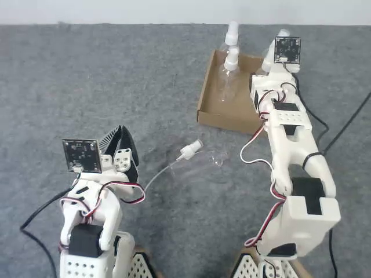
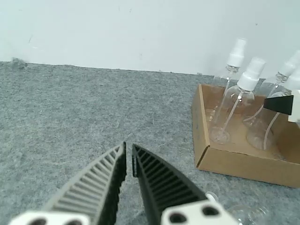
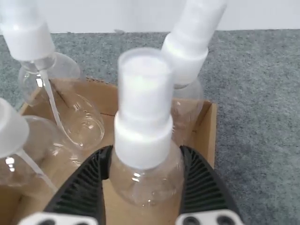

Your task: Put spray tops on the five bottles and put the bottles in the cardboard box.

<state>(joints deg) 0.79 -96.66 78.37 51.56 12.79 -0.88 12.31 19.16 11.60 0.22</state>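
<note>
The right claw (image 3: 145, 154) is clamped on the clear body of a bottle (image 3: 145, 185). One black finger (image 3: 84, 183) presses each side, just below the bottle's white spray top (image 3: 143, 93). This held bottle stands upright inside the cardboard box (image 3: 209, 136), close to its near wall.

Three more capped bottles share the box. One (image 3: 75, 117) stands in the far corner with its dip tube showing through the plastic. Another (image 3: 18, 154) is just beside the held bottle. The third (image 3: 187, 56) leans behind the held bottle, against the box's far side. In the high view the right arm reaches over the box (image 1: 223, 119), which sits near the back edge of the grey worktop (image 1: 87, 87). The arm's wrist covers the claw itself in that view.

The left claw (image 2: 129, 152) is well apart from the box, well above bare worktop. Its ribbed fingers (image 2: 101, 180) are drawn together with only a thin slit between them and nothing in their grip. Seen from it, the box (image 2: 234, 161) lies ahead with the four bottles upright in it.

Between the two arms, a fifth clear bottle (image 1: 213, 156) lies on its side on the worktop, outside the box. A loose spray top (image 1: 190, 149) rests just beside it. The top's thin tube (image 1: 157, 175) trails away from the bottle toward the left claw (image 1: 120, 142).
</note>
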